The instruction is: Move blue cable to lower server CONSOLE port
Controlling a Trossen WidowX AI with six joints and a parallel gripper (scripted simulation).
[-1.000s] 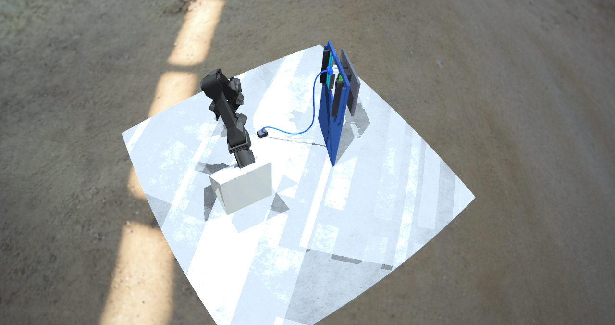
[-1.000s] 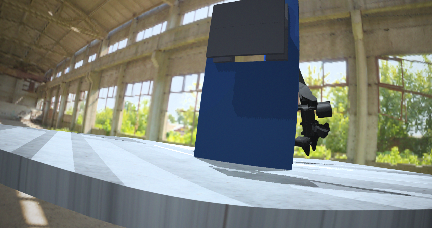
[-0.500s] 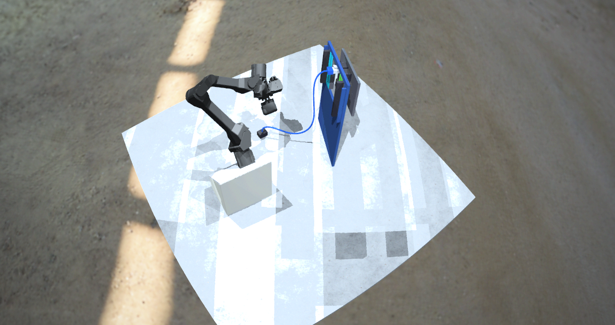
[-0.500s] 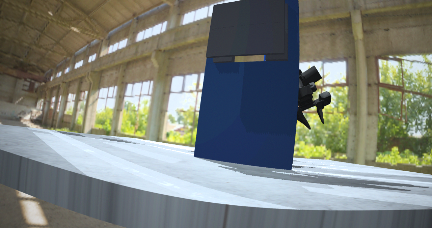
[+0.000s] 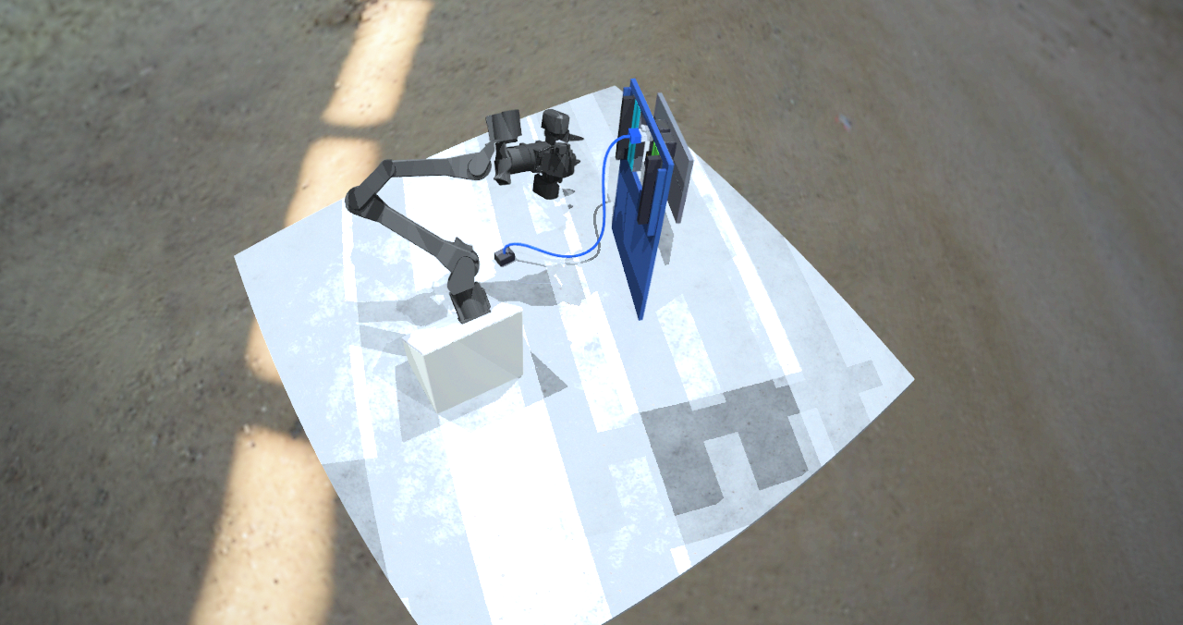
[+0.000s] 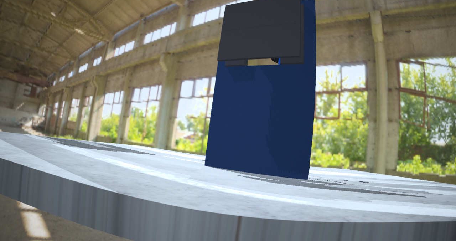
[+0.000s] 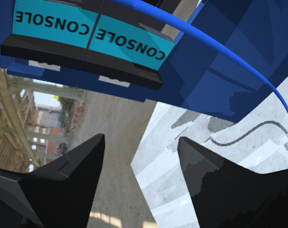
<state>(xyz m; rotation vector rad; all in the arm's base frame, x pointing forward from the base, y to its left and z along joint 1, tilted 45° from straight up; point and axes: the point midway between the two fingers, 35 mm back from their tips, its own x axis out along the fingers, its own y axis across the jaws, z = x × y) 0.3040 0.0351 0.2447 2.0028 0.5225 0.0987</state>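
You have one pincer (image 5: 581, 149) (image 7: 142, 142), half open and holding nothing, one blue cable (image 5: 603, 190) (image 7: 226, 47) running to the blue panel (image 5: 639, 249) (image 6: 258, 118) (image 7: 197, 92), and two CONSOLE labels (image 7: 52, 23) (image 7: 131, 44), but the plug's seat is hard to see.

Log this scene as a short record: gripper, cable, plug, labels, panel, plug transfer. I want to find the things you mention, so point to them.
gripper: partly open (image 5: 580, 148) (image 7: 142, 137), nothing between its fingers, short of the panel
cable: blue (image 5: 604, 199) (image 7: 226, 47), curving from a small black block (image 5: 505, 257) to the plug
plug: blue (image 5: 635, 135), at the upright panel, not gripped
labels: two teal, both reading CONSOLE (image 7: 52, 23) (image 7: 131, 42)
panel: blue (image 5: 637, 249) (image 6: 245, 118) (image 7: 210, 92), upright
plug transfer: not done
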